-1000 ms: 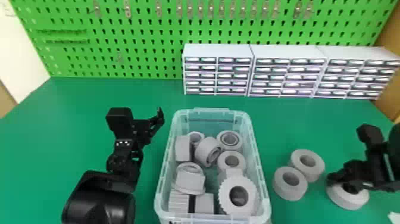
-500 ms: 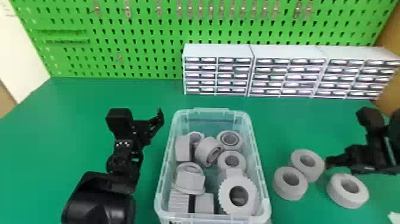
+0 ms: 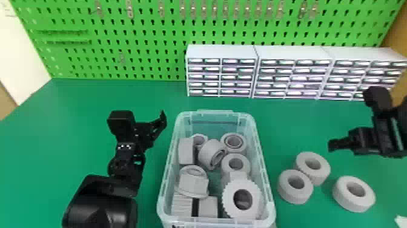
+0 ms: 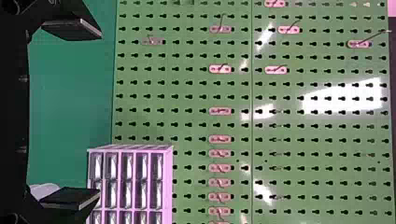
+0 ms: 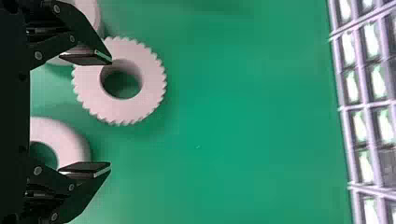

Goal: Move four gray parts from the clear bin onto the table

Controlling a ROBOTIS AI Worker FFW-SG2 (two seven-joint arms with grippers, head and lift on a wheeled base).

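Note:
Left of the clear bin [image 3: 263, 169], my left gripper [image 3: 163, 119] is held above the table; in the left wrist view that gripper [image 4: 100, 116] has its fingers wide apart, holding nothing. The bin holds several gray parts, among them a toothed ring [image 3: 227, 197]. Three gray rings lie on the table right of the bin: a near-left one [image 3: 284, 189], one behind it [image 3: 322, 169], and a separate one [image 3: 354, 201]. My right gripper [image 3: 333, 145] is above and behind them. In the right wrist view the right gripper [image 5: 111, 114] stands open, empty, near a toothed ring [image 5: 152, 88].
White drawer units [image 3: 222, 56] stand along the back of the green table [image 3: 145, 97], before a green pegboard [image 3: 151, 54]. A small white item [image 3: 401, 222] is at the table's right front edge.
My right gripper has let go of the rightmost ring, risen and drawn back from it toward the drawers. The ring stays on the table. The left arm has kept still.

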